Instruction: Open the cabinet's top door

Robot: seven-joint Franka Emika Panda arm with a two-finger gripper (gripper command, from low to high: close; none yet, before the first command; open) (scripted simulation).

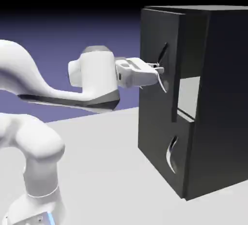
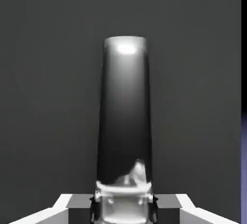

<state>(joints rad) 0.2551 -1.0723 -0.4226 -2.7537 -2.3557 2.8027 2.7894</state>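
Note:
The matte black cabinet [image 1: 218, 98] stands at the exterior view's right. Its top door [image 1: 152, 35] sits slightly ajar, and a strip of light grey interior [image 1: 189, 95] shows past its edge. My gripper [image 1: 158, 71] reaches in horizontally and is shut on the top door's curved silvery handle [image 1: 162, 54]. In the hand view the handle [image 2: 124, 117] rises as a tall glossy bar in front of the flat black door [image 2: 48, 97]. Its middle is pinched in my gripper [image 2: 124, 208], between the two fingertips [image 2: 79, 202].
Below the top door is the shorter black panel [image 1: 157, 136] with its own curved handle [image 1: 171, 156]. The cabinet rests on the pale grey table [image 1: 106, 170]. My white arm [image 1: 29, 136] rises at the lower left. A sliver of violet backdrop [image 2: 244, 170] shows beside the door.

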